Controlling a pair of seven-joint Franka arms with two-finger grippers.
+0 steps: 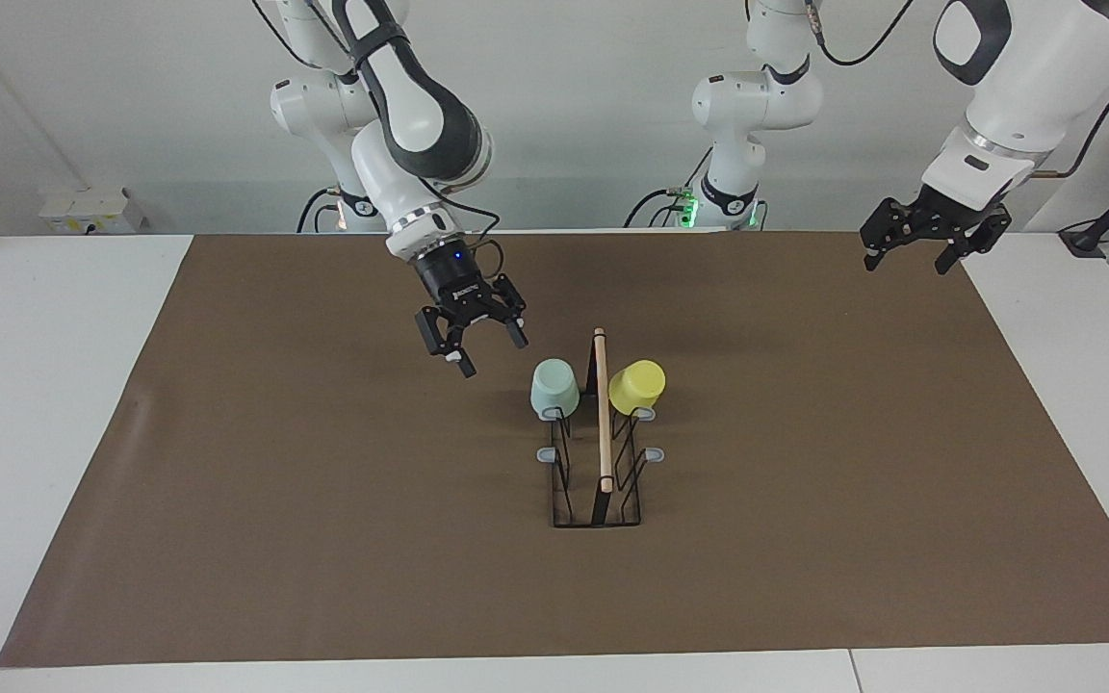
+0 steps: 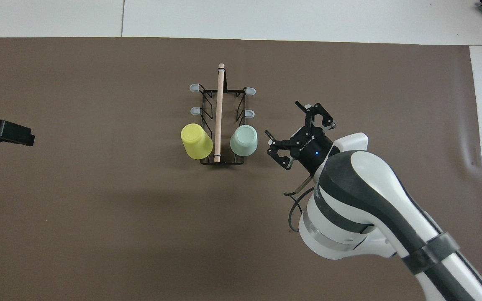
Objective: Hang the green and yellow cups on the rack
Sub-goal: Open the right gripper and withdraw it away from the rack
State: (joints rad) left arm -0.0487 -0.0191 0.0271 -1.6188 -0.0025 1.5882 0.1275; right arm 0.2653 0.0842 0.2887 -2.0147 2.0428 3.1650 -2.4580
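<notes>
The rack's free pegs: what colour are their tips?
Grey tips on the rack, black wire otherwise; clearest in the overhead view.

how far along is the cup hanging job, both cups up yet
Both look hung: the green cup and the yellow cup each sit upside down on a peg of the rack, on the pair nearest the robots. Nothing is in hand: the right gripper hangs open over the mat beside the green cup, and the left gripper waits open at its own end. Nothing obvious is left.
</notes>
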